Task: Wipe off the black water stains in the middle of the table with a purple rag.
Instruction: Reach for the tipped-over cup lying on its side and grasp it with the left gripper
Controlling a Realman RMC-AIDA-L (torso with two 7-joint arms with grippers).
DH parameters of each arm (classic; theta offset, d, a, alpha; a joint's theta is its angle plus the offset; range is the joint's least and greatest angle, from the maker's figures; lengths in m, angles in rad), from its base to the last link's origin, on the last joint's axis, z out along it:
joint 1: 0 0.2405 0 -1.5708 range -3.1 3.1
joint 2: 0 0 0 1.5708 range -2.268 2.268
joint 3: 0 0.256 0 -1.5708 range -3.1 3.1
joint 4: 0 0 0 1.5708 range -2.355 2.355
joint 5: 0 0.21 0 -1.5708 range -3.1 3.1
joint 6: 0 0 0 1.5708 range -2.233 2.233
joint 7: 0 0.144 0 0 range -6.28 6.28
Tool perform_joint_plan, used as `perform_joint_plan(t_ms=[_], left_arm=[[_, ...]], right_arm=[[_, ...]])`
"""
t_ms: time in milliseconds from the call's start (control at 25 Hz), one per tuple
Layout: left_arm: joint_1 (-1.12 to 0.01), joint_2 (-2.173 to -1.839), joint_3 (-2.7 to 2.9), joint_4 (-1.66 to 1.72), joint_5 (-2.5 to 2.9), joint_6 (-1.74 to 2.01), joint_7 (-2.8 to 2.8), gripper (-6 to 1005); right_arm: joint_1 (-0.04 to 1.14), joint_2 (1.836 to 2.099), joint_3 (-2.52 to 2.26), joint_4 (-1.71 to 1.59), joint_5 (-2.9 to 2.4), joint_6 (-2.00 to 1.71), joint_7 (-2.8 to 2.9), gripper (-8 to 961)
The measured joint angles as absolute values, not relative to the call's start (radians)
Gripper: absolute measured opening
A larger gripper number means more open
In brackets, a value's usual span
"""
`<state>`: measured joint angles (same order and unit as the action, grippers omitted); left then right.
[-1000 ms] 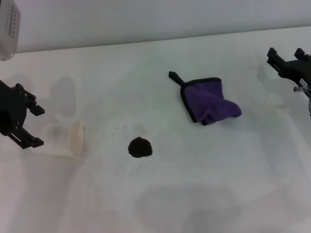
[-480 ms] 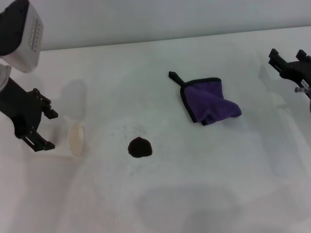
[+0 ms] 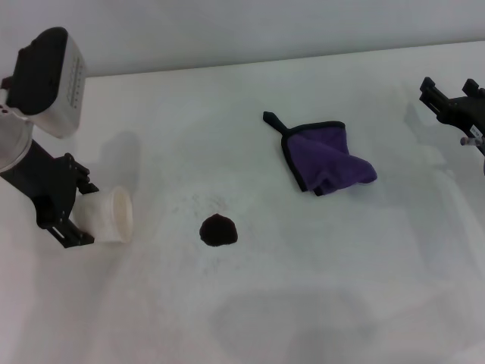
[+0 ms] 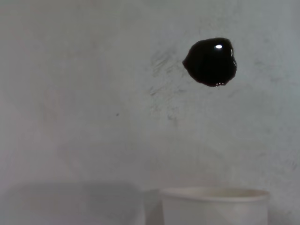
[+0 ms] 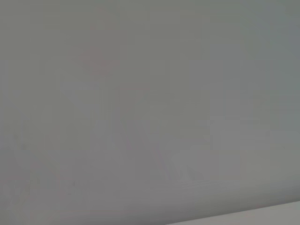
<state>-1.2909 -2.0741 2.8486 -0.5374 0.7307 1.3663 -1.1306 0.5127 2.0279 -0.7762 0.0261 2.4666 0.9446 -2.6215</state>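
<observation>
The black water stain [image 3: 218, 230] is a small round dark blot near the middle of the white table [image 3: 303, 288]. It also shows in the left wrist view [image 4: 211, 62]. The purple rag [image 3: 327, 158] lies crumpled to the right of and beyond the stain, with a black edge and loop. My left gripper [image 3: 76, 208] is left of the stain, open at a white paper cup [image 3: 108, 215] that is tipped on its side, mouth toward the stain. The cup's rim shows in the left wrist view [image 4: 214, 193]. My right gripper [image 3: 449, 92] is open and empty at the far right edge.
The table's far edge meets a pale wall [image 3: 265, 30] at the back. The right wrist view shows only a plain grey surface. Faint grey smudges lie on the tabletop around the stain [image 4: 161, 89].
My left arm has swung in from the left edge to the cup, and its wrist has come into view. The rag, stain and right gripper have not moved.
</observation>
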Motion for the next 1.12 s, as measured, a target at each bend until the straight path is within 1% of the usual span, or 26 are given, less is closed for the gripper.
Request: perform_joint_plan(t_ms=[440, 1120], left_arm=[[-1.263, -2.075, 2.848, -0.485, 0.738, 1.289, -1.170, 847], [-1.237, -2.076, 2.847, -0.456, 0.727, 1.275, -1.192, 846]], right_arm=[[0.512, 2.028, -0.776, 0.026, 2.467, 0.945, -2.622, 870], [0.509, 2.028, -0.776, 0.025, 2.466, 0.945, -2.622, 870]])
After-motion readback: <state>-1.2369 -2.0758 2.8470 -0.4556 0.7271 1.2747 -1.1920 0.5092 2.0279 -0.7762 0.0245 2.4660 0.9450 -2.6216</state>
